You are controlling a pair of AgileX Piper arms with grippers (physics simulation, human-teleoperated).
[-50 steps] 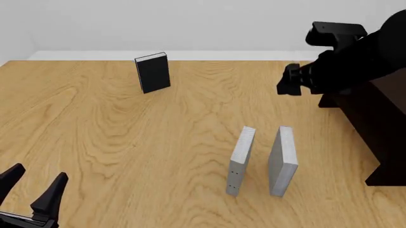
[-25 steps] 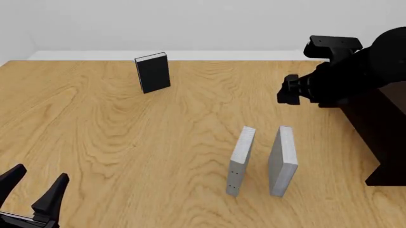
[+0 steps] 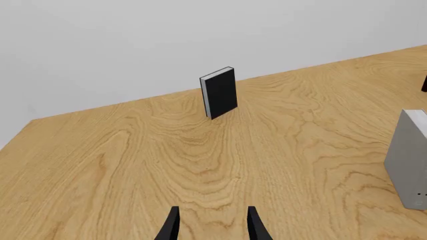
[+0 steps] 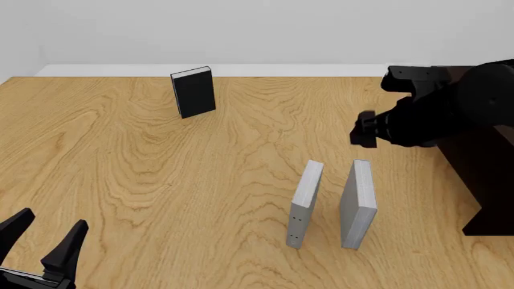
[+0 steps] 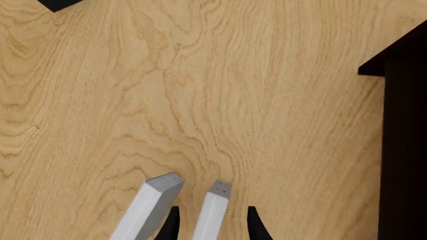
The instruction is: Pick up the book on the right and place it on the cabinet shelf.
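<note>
The book (image 4: 358,203), thick, plain and light grey, stands upright on the table at the right, just left of a thinner grey book (image 4: 304,203) with dots on its spine. My right gripper (image 4: 363,129) hovers above and behind both of them. In the right wrist view it (image 5: 212,222) is open. There the thin dotted book (image 5: 215,207) shows between the fingers and the thick book (image 5: 148,207) lies beside one finger. The dark cabinet (image 4: 486,174) stands at the right edge; its shelf recess is not visible. My left gripper (image 4: 40,247) is open at the near left with nothing in it (image 3: 212,227).
A black book (image 4: 192,91) stands upright at the far left-centre, also seen ahead of the left gripper (image 3: 220,92). The thick grey book (image 3: 408,157) sits at that view's edge. A very dark mass (image 5: 407,150) fills one side of the right wrist view.
The right arm has come down toward the two grey books, its gripper now lower and nearer them. The left gripper and all three books have not moved.
</note>
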